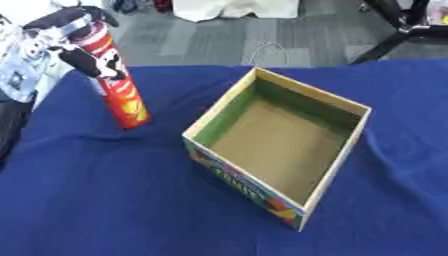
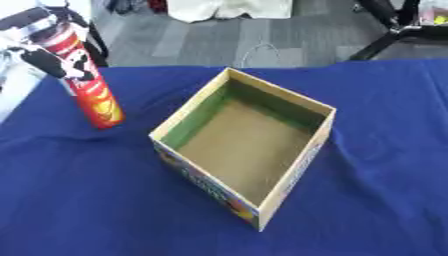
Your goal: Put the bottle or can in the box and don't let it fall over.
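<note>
Can: a tall red tube-shaped can (image 1: 118, 85) with yellow near its base is seen at the left of the table, leaning with its top tilted toward the far left
Can base: the bottom end is set on or just above the blue cloth; which of the two cannot be told
Can position: it is placed outside the box, to the box's left, with a strip of bare cloth between them
Left hand: a black left hand (image 1: 74, 37) is seen at the upper left, its fingers curled around the upper part of the can
Left arm: a white and grey forearm is shown entering from the upper left corner
Right hand: it is not shown in either view
Box: an open cardboard box (image 2: 302, 165) is set near the middle of the table, turned at an angle so that one corner points toward the camera
Box inside: a plain brown floor and green inner walls are seen, with nothing inside
Box outside: coloured print is carried on the near outer wall
Table: it is covered with a blue cloth (image 1: 105, 200), wrinkled around the can and the box
Background: grey floor is seen beyond the far edge
</note>
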Motion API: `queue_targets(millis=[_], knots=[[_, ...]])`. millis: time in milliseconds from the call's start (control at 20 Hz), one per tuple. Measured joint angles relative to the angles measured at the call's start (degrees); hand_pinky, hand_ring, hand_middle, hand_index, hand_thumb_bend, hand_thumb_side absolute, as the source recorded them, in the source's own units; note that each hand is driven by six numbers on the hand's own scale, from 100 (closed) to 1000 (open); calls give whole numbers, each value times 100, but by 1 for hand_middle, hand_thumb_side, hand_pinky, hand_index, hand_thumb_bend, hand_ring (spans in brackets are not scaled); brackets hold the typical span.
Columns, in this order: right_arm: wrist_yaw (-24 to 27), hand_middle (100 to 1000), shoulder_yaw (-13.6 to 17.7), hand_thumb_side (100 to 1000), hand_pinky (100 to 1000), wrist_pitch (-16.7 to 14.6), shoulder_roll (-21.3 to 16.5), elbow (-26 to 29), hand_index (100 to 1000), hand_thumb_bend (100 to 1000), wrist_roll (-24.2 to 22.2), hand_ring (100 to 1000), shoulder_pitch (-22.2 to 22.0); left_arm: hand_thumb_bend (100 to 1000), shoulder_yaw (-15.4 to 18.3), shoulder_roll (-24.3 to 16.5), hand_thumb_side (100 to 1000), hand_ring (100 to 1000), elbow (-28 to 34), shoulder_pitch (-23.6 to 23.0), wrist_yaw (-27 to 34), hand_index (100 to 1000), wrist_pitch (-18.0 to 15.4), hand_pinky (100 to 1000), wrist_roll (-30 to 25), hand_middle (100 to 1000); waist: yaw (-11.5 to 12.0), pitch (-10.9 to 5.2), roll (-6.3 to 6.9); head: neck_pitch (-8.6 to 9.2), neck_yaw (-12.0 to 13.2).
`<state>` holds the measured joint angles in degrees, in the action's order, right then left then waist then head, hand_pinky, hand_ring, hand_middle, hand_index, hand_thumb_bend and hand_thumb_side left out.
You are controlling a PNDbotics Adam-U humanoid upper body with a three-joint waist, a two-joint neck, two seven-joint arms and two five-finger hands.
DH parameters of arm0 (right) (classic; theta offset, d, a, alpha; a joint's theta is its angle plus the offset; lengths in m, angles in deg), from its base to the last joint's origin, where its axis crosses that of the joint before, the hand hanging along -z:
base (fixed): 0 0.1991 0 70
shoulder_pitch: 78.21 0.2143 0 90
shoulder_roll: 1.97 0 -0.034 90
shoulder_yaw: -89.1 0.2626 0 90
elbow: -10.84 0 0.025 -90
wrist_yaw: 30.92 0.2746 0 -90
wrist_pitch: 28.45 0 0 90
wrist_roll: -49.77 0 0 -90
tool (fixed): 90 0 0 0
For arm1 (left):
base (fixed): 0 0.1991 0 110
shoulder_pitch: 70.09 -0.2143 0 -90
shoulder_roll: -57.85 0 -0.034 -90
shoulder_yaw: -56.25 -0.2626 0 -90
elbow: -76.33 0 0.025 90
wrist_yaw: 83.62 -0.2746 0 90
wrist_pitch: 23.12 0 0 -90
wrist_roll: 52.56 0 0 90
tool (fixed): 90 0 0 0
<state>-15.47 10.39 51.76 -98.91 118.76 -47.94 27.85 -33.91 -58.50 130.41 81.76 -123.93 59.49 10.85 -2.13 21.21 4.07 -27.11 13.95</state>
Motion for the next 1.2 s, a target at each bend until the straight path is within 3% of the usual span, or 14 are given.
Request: queue_targets(millis=[50, 100, 300, 550, 700, 950, 1200], knots=[[0, 757, 0, 756, 1000, 1, 0, 0, 982, 100, 3, 692, 0, 488, 0, 0, 100, 540, 0, 0, 12, 805, -3, 301, -15, 815, 0, -1, -1, 0, 0], [1, 757, 0, 755, 1000, 2, 0, 0, 982, 100, 5, 692, 0, 458, 1, 0, 100, 521, 0, 0, 28, 795, 4, 280, -25, 735, 0, -1, -1, 1, 0], [2, 756, 3, 753, 1000, -11, 0, 2, 980, 100, 26, 692, 2, 392, 2, 0, 100, 507, 0, 0, 64, 768, 17, 281, -31, 672, 0, -1, -2, 4, 0], [2, 755, 29, 750, 1000, -22, 1, 28, 979, 100, 55, 692, 4, 325, 4, 0, 100, 457, 0, -22, 119, 634, 40, 222, 104, 557, -1, -1, -3, 6, 0], [2, 754, 29, 749, 1000, -31, 2, 36, 978, 100, 66, 692, 6, 318, 4, 1, 100, 372, 1, -81, 124, 548, 21, 100, 397, 474, -14, -1, -3, 7, 0], [11, 754, 30, 748, 1000, -32, 8, 51, 977, 100, 72, 692, 9, 363, 1, 19, 100, 299, 10, -235, 59, 471, -101, 100, 1197, 398, -26, -1, -4, 11, 1], [44, 753, 31, 746, 1000, -40, 22, 69, 977, 100, 82, 693, 10, 326, 0, 51, 100, 199, 6, -315, -60, 385, -247, 100, 1873, 289, -26, 0, -7, 11, 1]])
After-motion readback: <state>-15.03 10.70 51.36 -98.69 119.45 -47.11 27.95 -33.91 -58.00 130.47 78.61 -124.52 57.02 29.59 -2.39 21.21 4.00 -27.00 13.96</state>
